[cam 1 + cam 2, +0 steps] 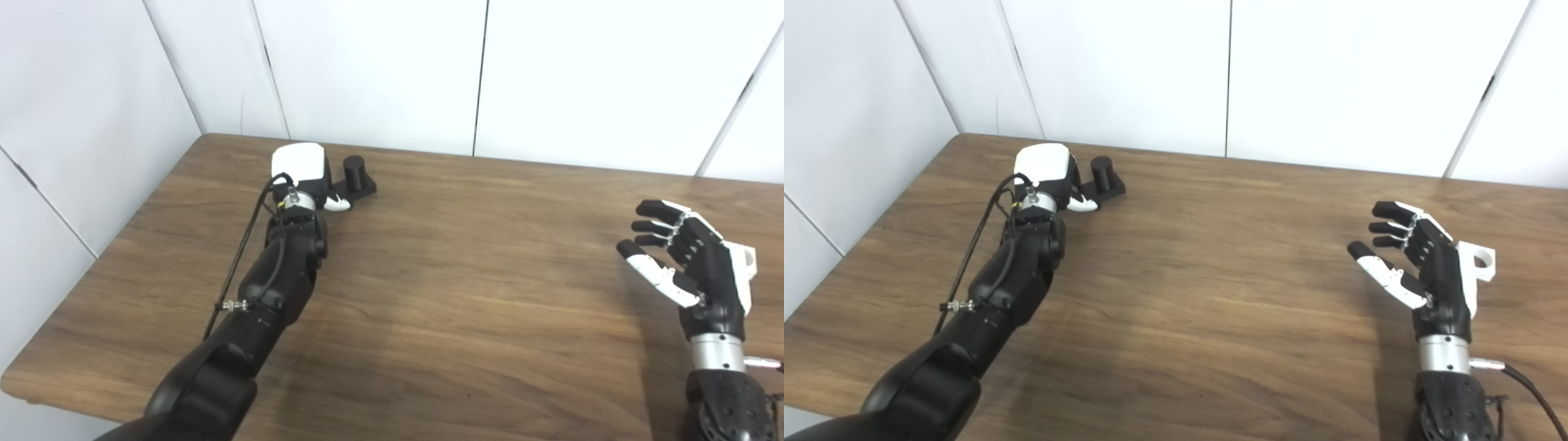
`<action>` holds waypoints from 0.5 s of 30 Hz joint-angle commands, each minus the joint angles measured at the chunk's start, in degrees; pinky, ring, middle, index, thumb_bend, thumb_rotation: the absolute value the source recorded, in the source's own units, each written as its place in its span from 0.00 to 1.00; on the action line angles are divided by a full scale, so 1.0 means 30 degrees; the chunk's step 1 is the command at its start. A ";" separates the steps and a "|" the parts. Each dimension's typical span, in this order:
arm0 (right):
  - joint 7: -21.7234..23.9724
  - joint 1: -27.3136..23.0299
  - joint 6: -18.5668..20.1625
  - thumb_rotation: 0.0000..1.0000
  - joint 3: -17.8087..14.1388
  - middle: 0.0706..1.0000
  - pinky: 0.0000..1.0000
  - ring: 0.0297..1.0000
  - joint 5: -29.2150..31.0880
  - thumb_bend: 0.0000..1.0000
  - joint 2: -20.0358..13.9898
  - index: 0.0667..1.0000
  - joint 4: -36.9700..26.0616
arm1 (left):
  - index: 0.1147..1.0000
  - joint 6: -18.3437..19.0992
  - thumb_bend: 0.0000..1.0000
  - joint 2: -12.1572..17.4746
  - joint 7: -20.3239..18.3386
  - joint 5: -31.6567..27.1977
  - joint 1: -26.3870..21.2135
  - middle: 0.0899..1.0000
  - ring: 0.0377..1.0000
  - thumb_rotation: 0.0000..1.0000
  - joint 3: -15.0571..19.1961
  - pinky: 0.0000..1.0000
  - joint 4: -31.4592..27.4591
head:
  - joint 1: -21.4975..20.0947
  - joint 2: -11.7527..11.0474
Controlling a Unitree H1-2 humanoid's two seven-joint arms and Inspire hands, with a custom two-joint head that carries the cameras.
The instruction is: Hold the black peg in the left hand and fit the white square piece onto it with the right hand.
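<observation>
The black peg [354, 169] stands upright on its flat black base [365, 187] near the table's far left. My left hand [301, 173] is right against the near left side of that base, its white back toward me. Its fingers are hidden behind the back, and its thumb lies along the base's edge, so any hold cannot be made out. At the right, my right hand [1421, 263] stands palm-left with fingers spread and holds nothing. The white square piece [1480, 264], which has a round hole, lies just behind and to the right of that hand.
The brown wooden table [465, 275] runs to white wall panels at the back and left. Its left edge slants well to the left of my left forearm [269, 288]. A cable hangs along that forearm, and another trails from my right wrist [1442, 355].
</observation>
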 commanded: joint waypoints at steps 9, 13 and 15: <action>-0.0151 -0.0486 -0.0237 0.33 -0.0110 0.69 0.57 0.63 -0.0109 0.70 -0.0050 0.65 -0.0705 | 0.57 -0.1175 0.75 0.1445 -0.0393 -0.3245 -0.0183 0.78 0.76 0.30 -0.1519 0.56 0.1319 | -0.0112 0.0052; -0.0141 -0.0406 0.0011 0.33 -0.0143 0.69 0.56 0.63 -0.0139 0.70 -0.0071 0.65 -0.0936 | 0.56 -0.1315 0.76 0.1760 -0.0417 -0.4112 -0.0118 0.78 0.78 0.27 -0.1956 0.59 0.1433 | -0.0173 0.0091; -0.0102 -0.0375 0.0085 0.32 -0.0171 0.69 0.57 0.63 -0.0059 0.70 -0.0080 0.65 -0.1011 | 0.56 -0.1368 0.76 0.1853 -0.0366 -0.4494 -0.0070 0.78 0.77 0.24 -0.2100 0.59 0.1464 | -0.0193 0.0107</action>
